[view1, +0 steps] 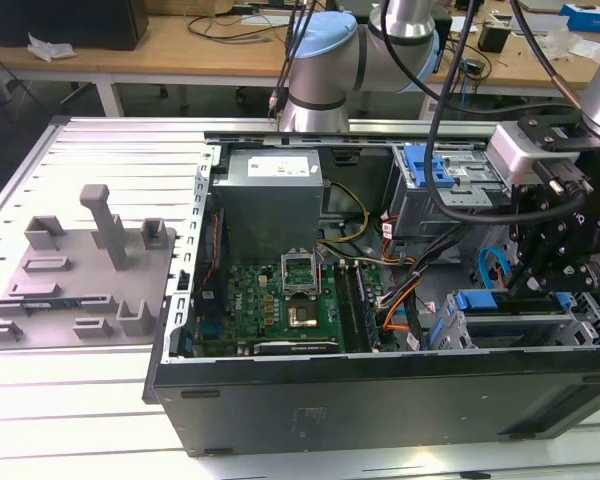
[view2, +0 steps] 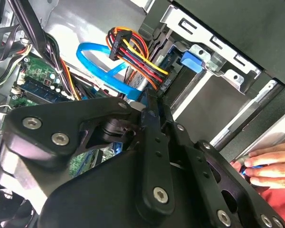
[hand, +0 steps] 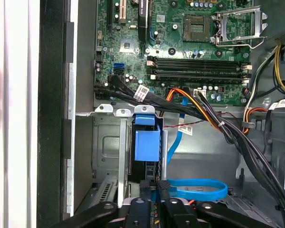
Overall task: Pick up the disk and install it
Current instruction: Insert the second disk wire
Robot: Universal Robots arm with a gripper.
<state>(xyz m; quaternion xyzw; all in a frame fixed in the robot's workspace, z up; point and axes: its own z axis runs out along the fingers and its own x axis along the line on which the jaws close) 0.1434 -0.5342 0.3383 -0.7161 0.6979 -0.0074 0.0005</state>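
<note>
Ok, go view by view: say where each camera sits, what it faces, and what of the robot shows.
Exterior view: off the arm, above the bench, looking down into the open computer case; arm and gripper at the exterior view's right.
First wrist view: on the wrist, facing the motherboard and drive cage; gripper at the edge.
Second wrist view: on the wrist, close behind the gripper linkage; someone's hand shows.
Both wrist views share the blue cable.

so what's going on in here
A robot arm's gripper is down inside an open computer case, at the drive cage. In the first wrist view the blue-framed disk stands edge-on in a cage slot, just ahead of the gripper; whether it is gripped or fully seated is unclear. A person's hand is nearby in the second wrist view.
</note>
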